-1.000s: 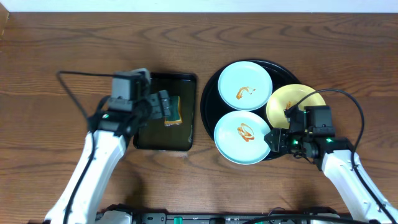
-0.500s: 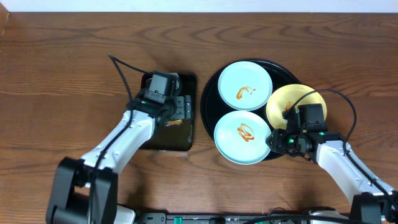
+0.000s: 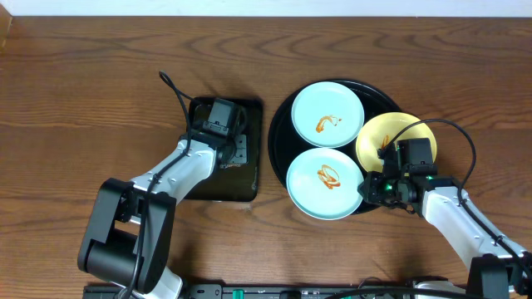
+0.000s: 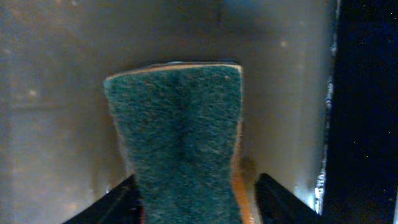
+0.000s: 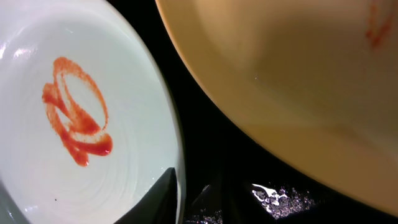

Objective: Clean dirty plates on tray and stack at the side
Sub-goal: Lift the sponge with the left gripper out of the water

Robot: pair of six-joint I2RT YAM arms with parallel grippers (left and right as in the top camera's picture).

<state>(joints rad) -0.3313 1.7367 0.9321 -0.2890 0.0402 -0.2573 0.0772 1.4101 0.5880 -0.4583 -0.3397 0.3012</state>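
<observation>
Was closing the left gripper (image 4: 193, 205) on the sponge, jaws still open around its near end, long axis running straight out from the fingers, green face to the camera. Sat low inside the rectangular basin (image 3: 218, 189), just left of the tray (image 3: 281, 124). Kept all three plates on that tray: far mint plate (image 3: 328, 104), near mint plate (image 3: 324, 183) and yellow plate (image 3: 395, 137), each marked with sauce. Set the right gripper (image 3: 371, 187) at the near mint plate's right-hand rim, fingers narrow and straddling the edge; could not tell whether pinched. Judged the right arm nearer the plates, the sponge a short sideways reach away to their left.
</observation>
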